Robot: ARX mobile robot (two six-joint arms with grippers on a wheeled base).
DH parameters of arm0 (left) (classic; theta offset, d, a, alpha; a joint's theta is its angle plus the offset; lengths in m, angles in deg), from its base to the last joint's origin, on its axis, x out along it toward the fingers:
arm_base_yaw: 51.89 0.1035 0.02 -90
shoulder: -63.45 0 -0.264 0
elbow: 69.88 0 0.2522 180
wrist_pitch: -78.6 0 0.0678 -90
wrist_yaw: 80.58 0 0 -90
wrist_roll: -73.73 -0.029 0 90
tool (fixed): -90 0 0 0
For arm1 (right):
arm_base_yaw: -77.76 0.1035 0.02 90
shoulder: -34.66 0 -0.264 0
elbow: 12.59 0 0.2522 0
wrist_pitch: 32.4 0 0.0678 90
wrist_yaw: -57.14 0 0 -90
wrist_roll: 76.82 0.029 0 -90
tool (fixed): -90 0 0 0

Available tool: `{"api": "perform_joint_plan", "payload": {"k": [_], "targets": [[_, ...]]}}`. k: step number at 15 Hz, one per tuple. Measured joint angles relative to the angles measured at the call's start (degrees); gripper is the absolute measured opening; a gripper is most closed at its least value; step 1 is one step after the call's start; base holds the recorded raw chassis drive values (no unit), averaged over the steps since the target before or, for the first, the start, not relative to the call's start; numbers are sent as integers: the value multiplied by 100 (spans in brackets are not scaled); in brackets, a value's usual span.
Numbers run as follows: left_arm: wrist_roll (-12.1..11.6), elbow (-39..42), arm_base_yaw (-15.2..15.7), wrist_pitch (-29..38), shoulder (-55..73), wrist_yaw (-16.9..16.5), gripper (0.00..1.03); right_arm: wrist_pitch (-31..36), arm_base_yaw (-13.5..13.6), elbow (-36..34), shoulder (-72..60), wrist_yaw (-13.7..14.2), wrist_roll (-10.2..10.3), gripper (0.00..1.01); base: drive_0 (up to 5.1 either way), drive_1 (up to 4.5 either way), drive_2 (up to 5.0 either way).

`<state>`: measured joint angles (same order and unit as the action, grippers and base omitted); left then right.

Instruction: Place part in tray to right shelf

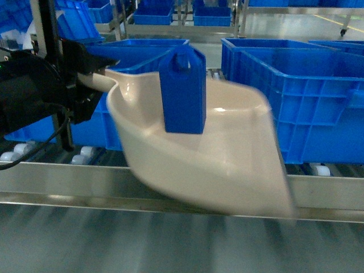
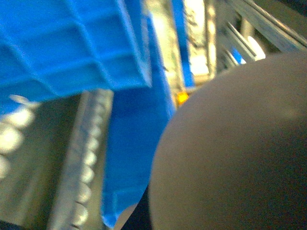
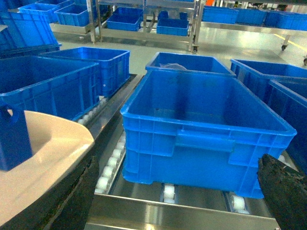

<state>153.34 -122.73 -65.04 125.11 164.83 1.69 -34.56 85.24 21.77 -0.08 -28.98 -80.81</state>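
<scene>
The left gripper grips the tray handle, the part upright inside, above the right shelf front rail (carrying step; right jaws stand open, empty), next it must advance steadily.

Head view faces the shelf closely; right wrist shares its crates.
</scene>
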Motion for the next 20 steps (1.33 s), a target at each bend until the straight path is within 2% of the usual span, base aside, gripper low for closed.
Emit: {"api": "perform_joint_plan", "payload": {"k": [1, 2, 3, 7, 10, 12, 13, 15, 16, 17, 18, 19, 20], "targets": [[31, 0, -144, -846, -476, 1226, 12, -2, 0, 0, -2, -2, 0, 98, 0, 0, 0], [48, -24, -208, -1067, -824, 1882, 12, 0, -2, 0, -2, 0, 0, 98, 0, 0, 0], [116, -72, -201, -968, -929, 2065, 12, 0, 0, 0, 0, 0, 0, 98, 0, 0, 0], [133, -116, -55, -1060, -970, 2009, 12, 0, 0, 0, -2, 0, 0, 98, 0, 0, 0], [87, -557, 192, -1207, -1274, 2020, 12, 0, 0, 0, -2, 0, 0, 98, 0, 0, 0], [-17, -962, 387, -1668, -1401, 2299, 12, 0, 0, 0, -2, 0, 0, 98, 0, 0, 0], [-59, -1156, 490, -2015, -1403, 2553, 12, 0, 0, 0, -2, 0, 0, 98, 0, 0, 0], [-297, -1491, 684, -2562, -1403, 3012, 12, 0, 0, 0, -2, 0, 0, 98, 0, 0, 0], [-584, -1790, 852, -2870, -1394, 3451, 12, 0, 0, 0, -2, 0, 0, 98, 0, 0, 0], [-1071, -2205, 1045, -2999, -1331, 4118, 12, 0, 0, 0, -2, 0, 0, 98, 0, 0, 0], [-1733, -2382, 1174, -2614, -1309, 4780, 12, 0, 0, 0, -2, 0, 0, 98, 0, 0, 0], [-2472, -2312, 1198, -2505, -1502, 5023, 12, 0, 0, 0, -2, 0, 2, 98, 0, 0, 0], [-2966, -2317, 1182, -2546, -1622, 5049, 12, 0, 0, 0, -2, 0, 0, 98, 0, 0, 0]]}}
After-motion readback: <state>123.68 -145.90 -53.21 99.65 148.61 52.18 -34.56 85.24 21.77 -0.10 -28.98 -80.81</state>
